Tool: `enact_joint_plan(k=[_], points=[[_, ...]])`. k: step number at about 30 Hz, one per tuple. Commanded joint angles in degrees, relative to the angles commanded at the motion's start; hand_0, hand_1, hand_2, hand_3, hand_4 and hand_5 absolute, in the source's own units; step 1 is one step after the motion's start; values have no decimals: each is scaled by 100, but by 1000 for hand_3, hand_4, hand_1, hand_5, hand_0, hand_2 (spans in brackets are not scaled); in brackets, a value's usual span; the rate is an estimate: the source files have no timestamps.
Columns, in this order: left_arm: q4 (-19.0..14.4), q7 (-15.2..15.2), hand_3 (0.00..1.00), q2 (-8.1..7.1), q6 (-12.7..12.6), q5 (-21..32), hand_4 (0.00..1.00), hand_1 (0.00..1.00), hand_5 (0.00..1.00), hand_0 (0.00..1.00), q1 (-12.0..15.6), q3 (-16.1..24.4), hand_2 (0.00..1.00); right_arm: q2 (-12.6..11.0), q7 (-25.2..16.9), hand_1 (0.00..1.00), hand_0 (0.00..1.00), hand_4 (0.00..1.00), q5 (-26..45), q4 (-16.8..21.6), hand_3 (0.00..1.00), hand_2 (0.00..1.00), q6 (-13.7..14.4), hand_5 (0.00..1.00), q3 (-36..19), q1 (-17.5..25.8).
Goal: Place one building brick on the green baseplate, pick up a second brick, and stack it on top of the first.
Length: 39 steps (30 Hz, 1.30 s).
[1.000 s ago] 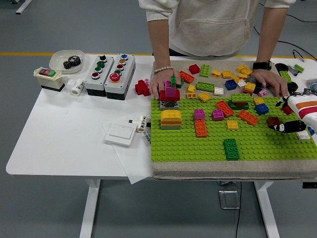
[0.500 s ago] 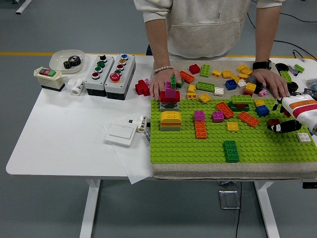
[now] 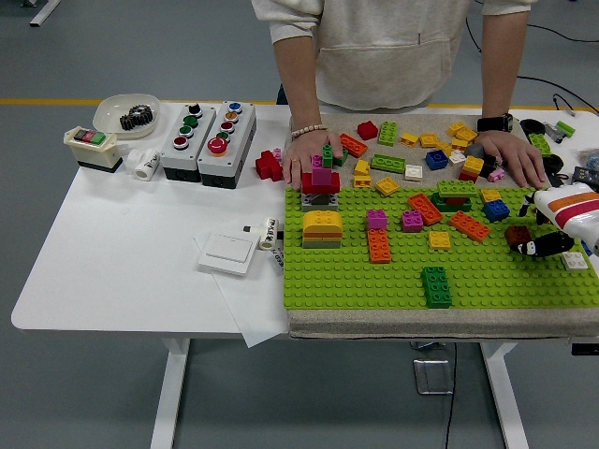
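Robot's right arm (image 3: 573, 208) is a white shell with an orange stripe and a dark band, ending in a black hand (image 3: 541, 245). The person (image 3: 398, 42) at the far side wears a cream hoodie with short sleeves, a beaded bracelet (image 3: 309, 131) and a black watch (image 3: 494, 123).

Glossy plastic bricks (image 3: 436, 283) stud the green plastic baseplate (image 3: 356, 276), which lies on a coarse grey cloth mat (image 3: 421, 321) over the smooth white bench (image 3: 122, 262).
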State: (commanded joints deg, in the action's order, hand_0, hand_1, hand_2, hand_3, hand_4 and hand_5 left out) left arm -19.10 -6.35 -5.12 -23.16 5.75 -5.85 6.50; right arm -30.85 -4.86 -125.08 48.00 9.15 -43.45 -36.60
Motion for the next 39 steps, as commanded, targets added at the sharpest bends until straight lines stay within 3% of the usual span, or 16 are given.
enact_joint_plan(k=[9,10,15,16,39], points=[[-6,23,599,-1,0,39,671,787,680,817,-28,-23,776,-1,-55,367,309,874,-77,-183,580,436,7,543,136,-107],[-7,24,599,-1,0,42,671,788,679,817,-31,-24,776,1,-55,362,304,823,-79,-188,563,433,13,557,137,-110],[-9,26,599,0,1,47,671,788,679,817,-50,-31,776,22,-54,362,304,823,-81,-219,563,433,56,557,159,-128],[-10,26,599,0,1,49,670,787,677,817,-52,-32,776,23,-55,362,304,776,-81,-221,550,434,59,568,166,-130],[-14,36,600,5,2,98,671,786,677,815,-86,-51,776,67,-147,358,298,771,-73,-285,549,437,155,564,277,-129]])
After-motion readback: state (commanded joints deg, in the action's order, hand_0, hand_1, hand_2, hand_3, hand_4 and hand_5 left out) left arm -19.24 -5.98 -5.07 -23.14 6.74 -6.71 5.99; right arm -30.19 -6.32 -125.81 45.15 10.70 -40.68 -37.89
